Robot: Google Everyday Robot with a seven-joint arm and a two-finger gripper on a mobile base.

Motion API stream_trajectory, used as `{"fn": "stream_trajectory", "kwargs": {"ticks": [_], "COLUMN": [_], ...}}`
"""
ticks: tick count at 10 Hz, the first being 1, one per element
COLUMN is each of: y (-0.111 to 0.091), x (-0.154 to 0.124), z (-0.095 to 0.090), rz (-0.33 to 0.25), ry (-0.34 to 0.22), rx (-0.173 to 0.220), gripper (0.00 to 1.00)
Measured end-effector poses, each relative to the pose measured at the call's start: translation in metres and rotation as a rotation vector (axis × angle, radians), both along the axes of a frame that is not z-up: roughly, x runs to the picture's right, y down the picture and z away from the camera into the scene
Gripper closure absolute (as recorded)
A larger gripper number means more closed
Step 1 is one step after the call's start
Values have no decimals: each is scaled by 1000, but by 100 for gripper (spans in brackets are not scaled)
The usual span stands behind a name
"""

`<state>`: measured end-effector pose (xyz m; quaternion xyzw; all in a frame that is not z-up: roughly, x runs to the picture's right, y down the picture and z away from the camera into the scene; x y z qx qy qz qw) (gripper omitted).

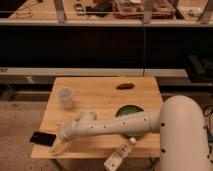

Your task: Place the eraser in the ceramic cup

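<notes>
The eraser [41, 137], a flat black block, lies at the table's front left edge and partly overhangs it. The ceramic cup [65, 97], small and whitish, stands upright at the back left of the wooden table [100, 92], well behind the eraser. My gripper [57, 146] is low over the front left corner, just right of and in front of the eraser. My white arm [115, 125] reaches to it from the right, across the front of the table. The cup looks empty.
A round green plate [129, 111] lies right of centre, partly behind my arm. A small dark reddish oblong object [125, 86] lies at the back right. A white bar-shaped bottle [119, 155] lies at the front edge. Dark shelving stands behind the table.
</notes>
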<state>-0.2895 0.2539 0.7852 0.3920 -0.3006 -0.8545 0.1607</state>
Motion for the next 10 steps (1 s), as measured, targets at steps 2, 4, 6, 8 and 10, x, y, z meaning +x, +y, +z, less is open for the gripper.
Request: {"fn": "stream_trajectory", "kwargs": {"ticks": [2,4,6,8,10], "y": [7,14,17,17,8], "x": [-8,-13,-18,-22,-19], "z": [1,5,5,-2,-7], "rz": [-7,-10,-12,-34,-48], "ry": [-9,-3,-2,-12,-6], "rx": [-4,-28,-45,-36,-18], "gripper": [20,31,54,73,94]}}
